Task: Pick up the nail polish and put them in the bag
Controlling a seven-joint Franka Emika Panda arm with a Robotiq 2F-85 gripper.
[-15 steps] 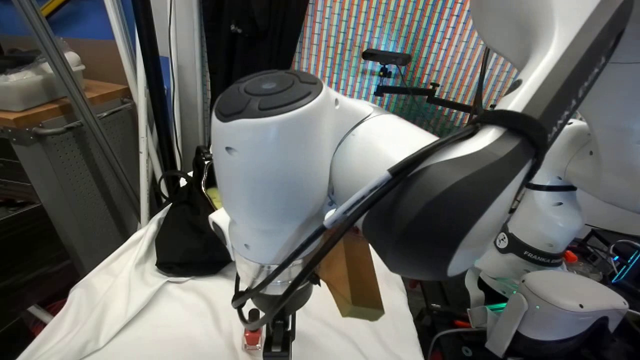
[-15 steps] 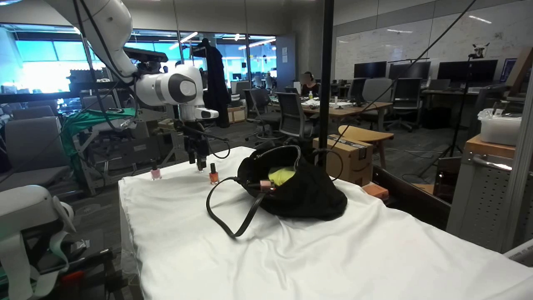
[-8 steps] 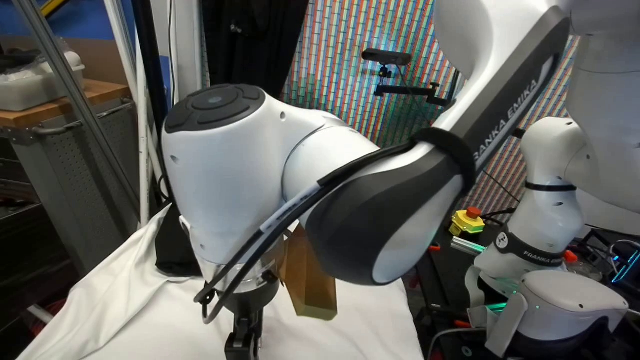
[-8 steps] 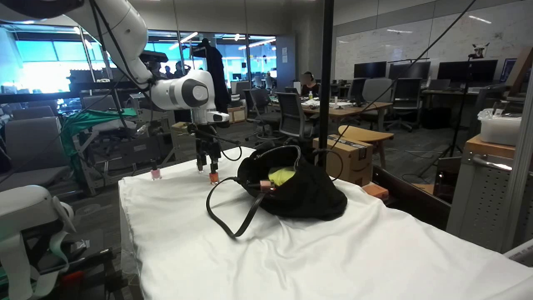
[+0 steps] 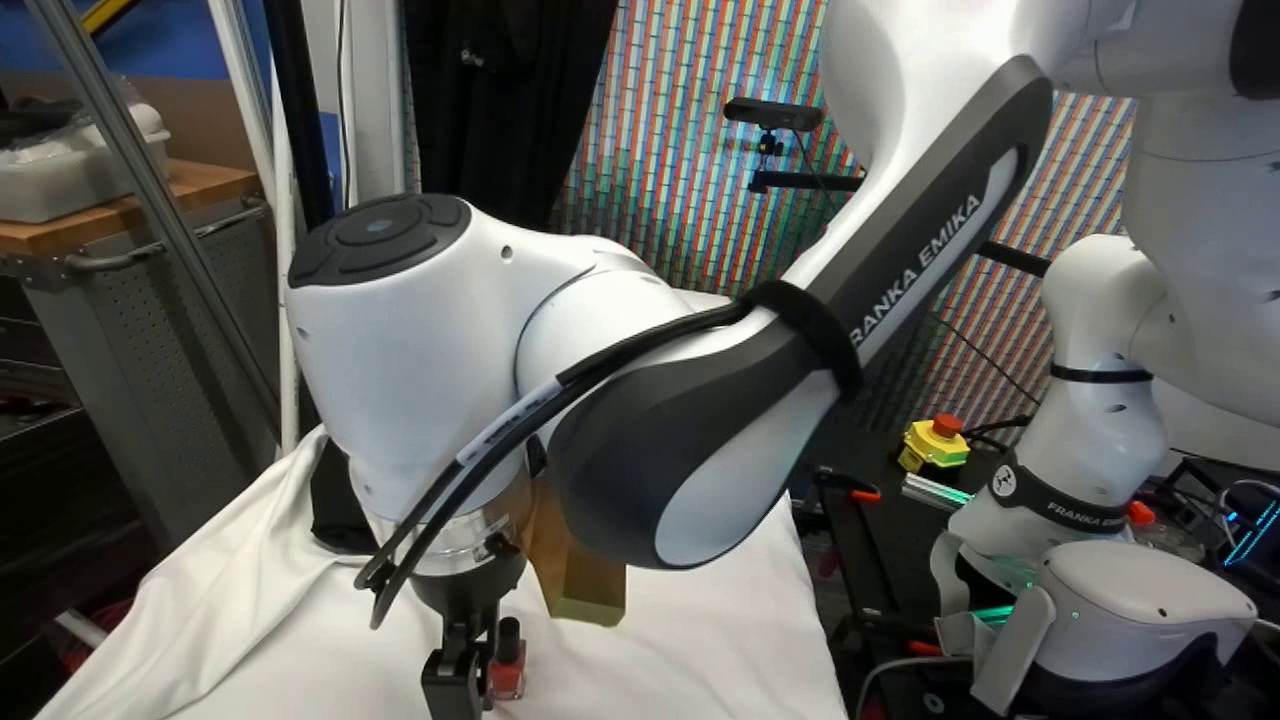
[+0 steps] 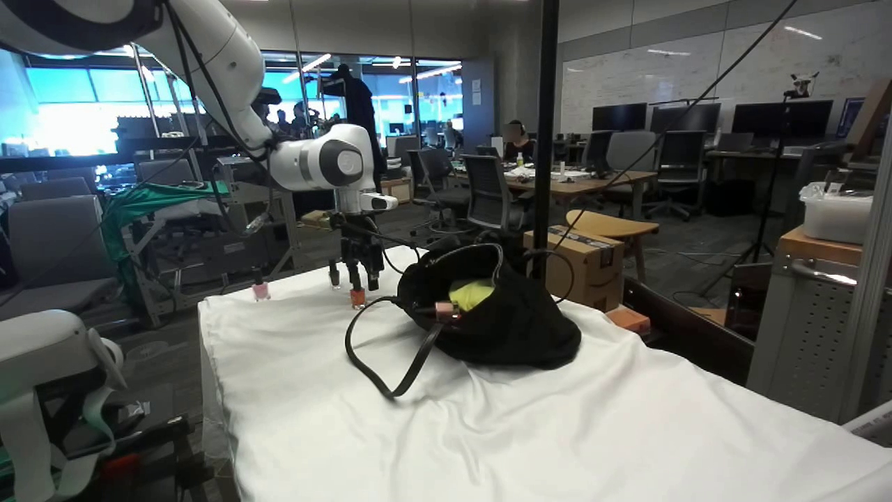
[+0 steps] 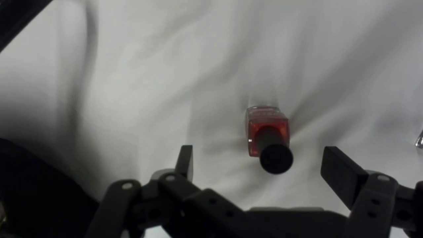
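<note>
Claw and red bottle before the grasp. The claw [image 7: 257,160] stands spread wide, pinching nothing; the red bottle [image 7: 267,120] is upright on the cloth [image 7: 148,99], its cap [image 7: 277,159] between the two fingers [image 7: 185,162] in the wrist view, with a gap on either side. The red bottle sits off-centre, closer to the finger at that view's right — a slight sideways correction before descent seems advisable, lest that finger strike first and tip it. Recommended course: align the fingers with the flat sides, descend vertically until they flank the cap or the shoulder, close gently, and lift clear before travelling to the bag [image 6: 516,331]. The cap offers a slim hold and smooth glass may slip, so a centred grip matters; the strap [image 6: 420,360], looped near the red bottle, could snag. Counts: one claw; one bag; one strap loop on the cloth; three bottles upright there — the red bottle, a pale bottle [image 6: 334,277] beyond it, and a pink bottle [image 6: 260,290] near the cloth's edge; one peach bottle [image 6: 444,311] in the bag's mouth, with one yellow item [image 6: 472,294]. A red fleck [image 6: 456,318] beside the peach bottle is too small to identify; the bag's depths are hidden.
</note>
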